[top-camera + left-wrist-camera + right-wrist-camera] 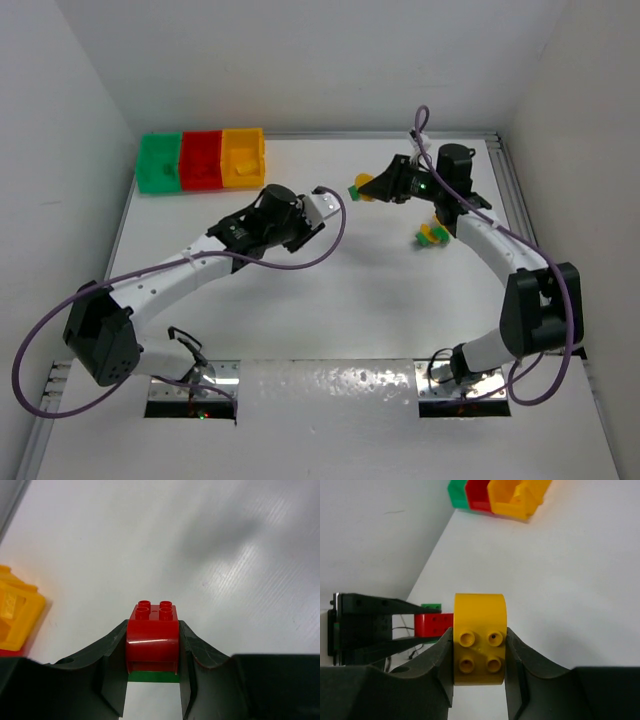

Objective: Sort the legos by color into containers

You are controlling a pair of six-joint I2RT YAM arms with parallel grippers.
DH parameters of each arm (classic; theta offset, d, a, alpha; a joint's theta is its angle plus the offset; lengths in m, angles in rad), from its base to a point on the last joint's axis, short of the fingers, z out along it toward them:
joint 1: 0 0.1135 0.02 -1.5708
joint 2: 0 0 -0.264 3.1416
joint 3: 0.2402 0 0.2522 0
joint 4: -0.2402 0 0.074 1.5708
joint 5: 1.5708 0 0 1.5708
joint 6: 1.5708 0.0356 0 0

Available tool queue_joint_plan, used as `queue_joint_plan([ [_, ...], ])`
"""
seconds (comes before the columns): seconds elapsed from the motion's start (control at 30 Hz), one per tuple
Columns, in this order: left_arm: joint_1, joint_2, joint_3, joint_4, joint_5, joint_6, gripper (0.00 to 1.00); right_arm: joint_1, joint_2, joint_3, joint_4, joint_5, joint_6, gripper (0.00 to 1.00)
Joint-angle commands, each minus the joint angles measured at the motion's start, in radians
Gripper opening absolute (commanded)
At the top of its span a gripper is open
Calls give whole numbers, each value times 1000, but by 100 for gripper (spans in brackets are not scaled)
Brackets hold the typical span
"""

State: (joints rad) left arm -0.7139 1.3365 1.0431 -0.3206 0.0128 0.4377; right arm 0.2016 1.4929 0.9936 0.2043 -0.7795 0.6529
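The two arms rise from the near edge of the white table (380, 300) and reach towards its middle, where their tips nearly meet.

The left end effector (152, 647) is closed on a red plastic brick (152, 630) with four round studs on a face visible to the wrist camera. Its dark fingers (112, 655) press the brick's two sides. A green flat piece (153, 676) sits against the edge of this brick nearest that camera.

The right end effector (480, 652) is clamped on a yellow plastic brick (480, 635) that has a rounded back and four studs facing the wrist camera, with one finger on each side.

From above, the right end effector (368, 187) points left at the left end effector (328, 204), and the two are near each other. A small green bit (354, 190) shows just beside the yellow brick, in the gap between them. Which brick it belongs to cannot be told from that view.

A small cluster of loose yellow and green plastic bricks (432, 236) lies on the table close beside the right forearm.

At the far left corner of the table three small open plastic bins stand joined in a row against the back wall. The green bin (160, 163) is on the left, the red bin (202, 160) in the middle and the yellow bin (243, 157) on the right. They are well apart from both held bricks. The yellow bin holds something yellow, and what the other two hold is too small to tell.
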Motion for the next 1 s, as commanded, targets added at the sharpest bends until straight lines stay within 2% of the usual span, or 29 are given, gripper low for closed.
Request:
queue_joint_plan([
  [0.0, 5, -8, -8, -17, 41, -40, 0, -11, -28, 20, -25, 63, -56, 0],
  [0.23, 5, 99, 8, -90, 128, -86, 0, -11, -16, 17, 3, 63, -19, 0],
  [0.43, 33, 230, 90, -156, 236, -165, 0, -11, -52, 10, -91, 144, -82, 0],
  [0.7, 33, 346, 121, -193, 250, -153, 0, -11, -106, -23, -169, 266, -117, 0],
  [0.77, 33, 374, 110, -186, 217, -146, 0, -11, -109, -12, -178, 264, -128, 0],
  [0.87, 33, 401, 118, -170, 176, -128, 4, -11, -108, -1, -183, 246, -133, 0],
  [0.97, 33, 412, 129, -152, 153, -113, 11, -10, -112, 4, -183, 244, -131, 0],
])
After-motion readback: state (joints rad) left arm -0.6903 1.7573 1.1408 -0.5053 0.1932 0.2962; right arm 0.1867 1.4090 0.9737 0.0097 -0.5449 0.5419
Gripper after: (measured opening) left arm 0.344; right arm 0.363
